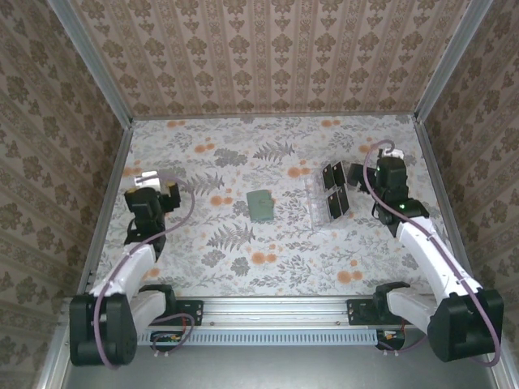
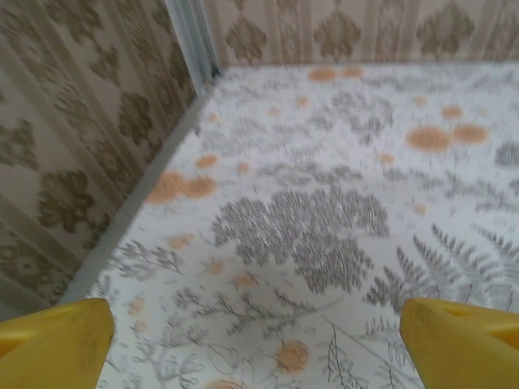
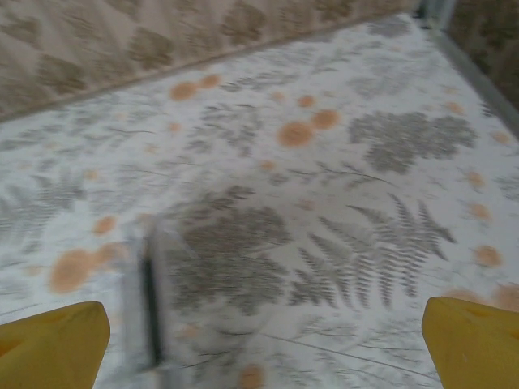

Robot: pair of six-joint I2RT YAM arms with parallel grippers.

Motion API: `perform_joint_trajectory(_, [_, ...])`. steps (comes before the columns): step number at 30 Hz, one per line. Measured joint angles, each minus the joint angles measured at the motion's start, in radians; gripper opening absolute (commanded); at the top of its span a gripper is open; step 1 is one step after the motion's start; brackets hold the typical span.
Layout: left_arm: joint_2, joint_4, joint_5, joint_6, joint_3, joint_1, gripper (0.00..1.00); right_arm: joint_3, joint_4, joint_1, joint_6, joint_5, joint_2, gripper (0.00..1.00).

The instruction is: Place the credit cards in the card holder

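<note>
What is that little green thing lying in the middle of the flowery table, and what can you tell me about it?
The card holder is a small, flat, sage-green rectangle, like a slim wallet, matte and soft-looking. It lies flat on the floral table near the centre, turned slightly askew. Whether it is open or holds anything is too small to tell. Nothing but the table touches it; the clear plastic rack stands apart on its right.

Fern-and-orange-blossom tabletop (image 1: 276,243), brown damask-striped wallpaper walls (image 1: 268,57) on three sides, grey metal corner posts (image 1: 89,58), soft even light
</note>
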Motion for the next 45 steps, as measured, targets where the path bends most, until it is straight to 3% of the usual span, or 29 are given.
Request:
perform_joint_trajectory(5, [0.192, 0.211, 0.024, 0.031, -0.087, -0.001, 1.0, -0.145, 0.154, -0.064, -0.045, 0.056, 0.036, 1.0])
perform_joint_trajectory(14, [0.426, 0.479, 0.107, 0.05, -0.051, -0.002, 1.0, -0.328, 0.618, -0.102, -0.111, 0.032, 0.265, 1.0])
perform_joint_trajectory(23, [0.494, 0.482, 0.177, 0.06, 0.023, 0.017, 1.0, -0.33, 0.937, -0.106, -0.185, -0.154, 0.451, 1.0])
perform_joint_trajectory(45, [0.494, 0.47, 0.207, 0.06, 0.026, 0.026, 1.0, -0.327, 0.991, -0.06, -0.238, -0.154, 0.468, 1.0])
